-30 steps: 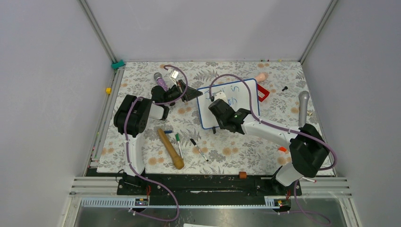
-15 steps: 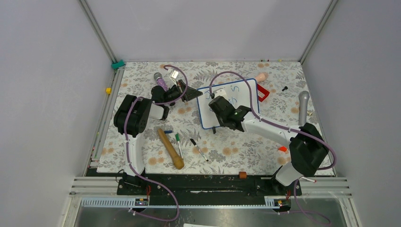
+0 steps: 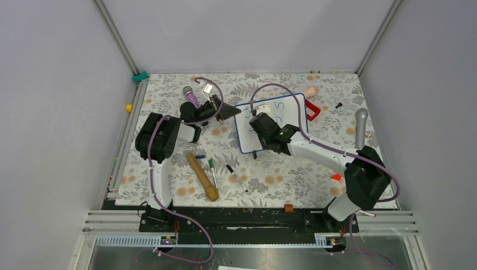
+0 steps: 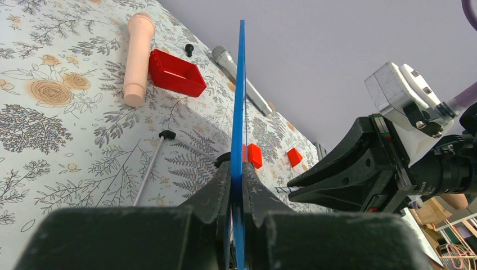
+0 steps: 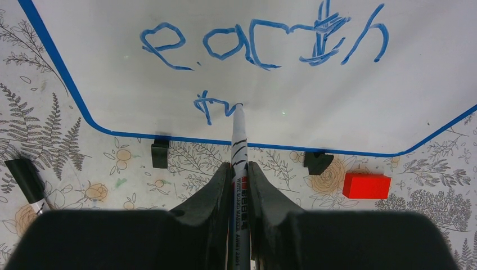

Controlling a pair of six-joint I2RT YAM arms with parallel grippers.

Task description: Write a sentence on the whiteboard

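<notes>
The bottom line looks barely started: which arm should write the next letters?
Right. Its gripper grips the marker, tip on the whiteboard at the bottom-line strokes; the left gripper clamps the board's edge.

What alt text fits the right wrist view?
The right pincer grips a marker, its tip on the whiteboard, at a few blue strokes under the word "earth". Below the board's blue edge, two black feet and a red block show against floral cloth.
</notes>
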